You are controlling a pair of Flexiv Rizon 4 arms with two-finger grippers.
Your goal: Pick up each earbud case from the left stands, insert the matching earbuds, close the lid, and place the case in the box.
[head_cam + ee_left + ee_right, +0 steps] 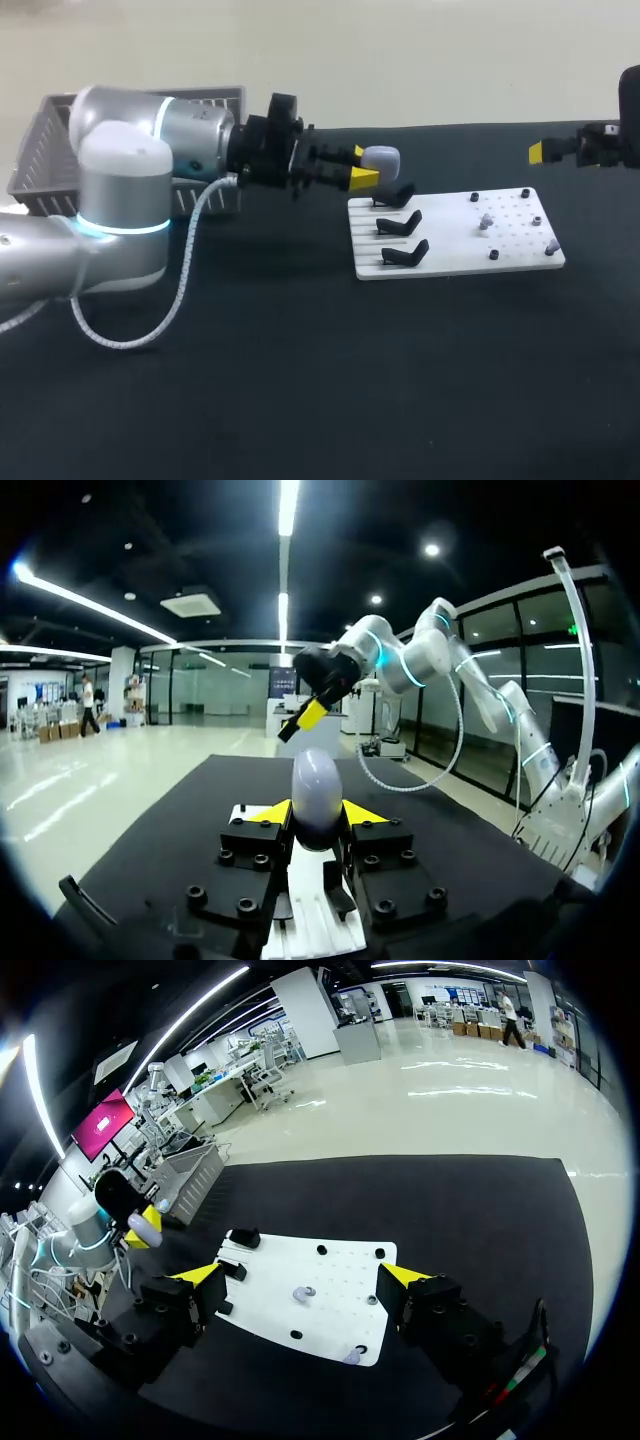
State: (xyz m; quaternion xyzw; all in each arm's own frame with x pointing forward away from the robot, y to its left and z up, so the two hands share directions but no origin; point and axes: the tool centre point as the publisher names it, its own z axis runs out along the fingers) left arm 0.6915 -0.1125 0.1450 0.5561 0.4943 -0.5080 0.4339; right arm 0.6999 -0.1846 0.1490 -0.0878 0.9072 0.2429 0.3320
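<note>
On the white board [455,262], three black stands [404,255] are ranged along its 9 o'clock edge, and all three are seen bare. Toward the board's 3 o'clock side, small pale earbuds [487,220] are set among black pegs [493,255], well apart from the stands.

Past the farthest stand, at about 11 o'clock from the board's middle, the earbud case [381,157] is held clear of the table by the left gripper [362,166]. The case is pinched from two sides between the yellow tips, which are closed down to its width. Only the lower part is gripped, presumably so that the upper part is left free for the lid to be opened. In the left wrist view the case [317,792] stands upright and juts out past the tips. It is smooth, egg-rounded and pale lavender-white, and no open gap is seen at the lid.

The right gripper [304,1275] is held spread wide with nothing in it, at about 2 o'clock from the board, probably in readiness for the earbuds.

Farthest off, at 10 o'clock behind the left arm, the grey slatted basket [40,150] is set as the box for finished cases.
</note>
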